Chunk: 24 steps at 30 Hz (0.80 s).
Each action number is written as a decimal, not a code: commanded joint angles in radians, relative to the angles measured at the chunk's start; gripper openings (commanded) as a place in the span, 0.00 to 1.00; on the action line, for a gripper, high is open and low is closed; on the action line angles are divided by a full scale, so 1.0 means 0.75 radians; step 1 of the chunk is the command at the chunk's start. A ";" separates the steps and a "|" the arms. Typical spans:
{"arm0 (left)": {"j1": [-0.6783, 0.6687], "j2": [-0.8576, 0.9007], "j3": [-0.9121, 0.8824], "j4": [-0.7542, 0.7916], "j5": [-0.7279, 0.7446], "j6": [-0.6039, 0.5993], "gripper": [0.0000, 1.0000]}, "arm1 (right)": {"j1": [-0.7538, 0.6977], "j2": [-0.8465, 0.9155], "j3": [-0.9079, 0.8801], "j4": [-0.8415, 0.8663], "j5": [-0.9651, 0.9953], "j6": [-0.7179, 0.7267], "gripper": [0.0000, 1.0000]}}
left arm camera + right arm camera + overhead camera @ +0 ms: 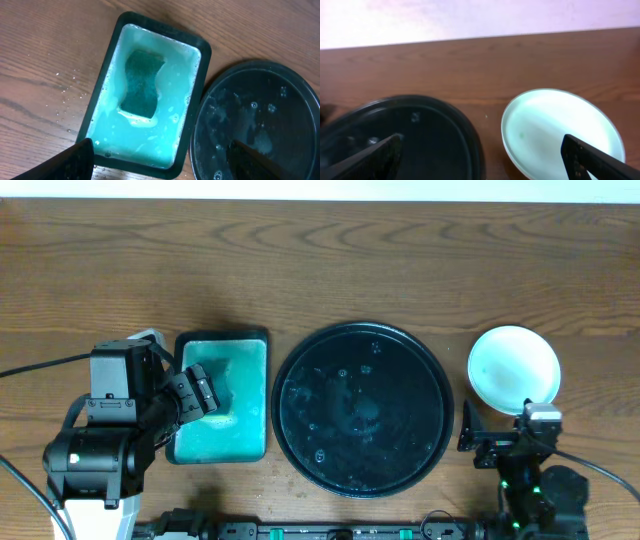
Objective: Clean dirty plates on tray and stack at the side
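The round black tray (360, 408) sits mid-table, wet with droplets and holding no plates; it also shows in the left wrist view (255, 125) and the right wrist view (420, 135). The plates (513, 365) show as one white round shape right of the tray, possibly a stack; a plate with a tiny green speck shows in the right wrist view (562, 132). My right gripper (498, 442) is open and empty just below the plates (482, 157). My left gripper (195, 395) is open and empty over the green tray (160, 160).
A rectangular green tray (222, 397) with a black edge lies left of the round tray. It holds teal soapy water and a dark green sponge (142, 82). Water droplets lie on the wood beside it.
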 commanded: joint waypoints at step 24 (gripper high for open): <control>0.004 -0.004 0.018 0.002 -0.003 -0.016 0.86 | 0.013 -0.028 -0.342 0.545 0.033 0.003 0.99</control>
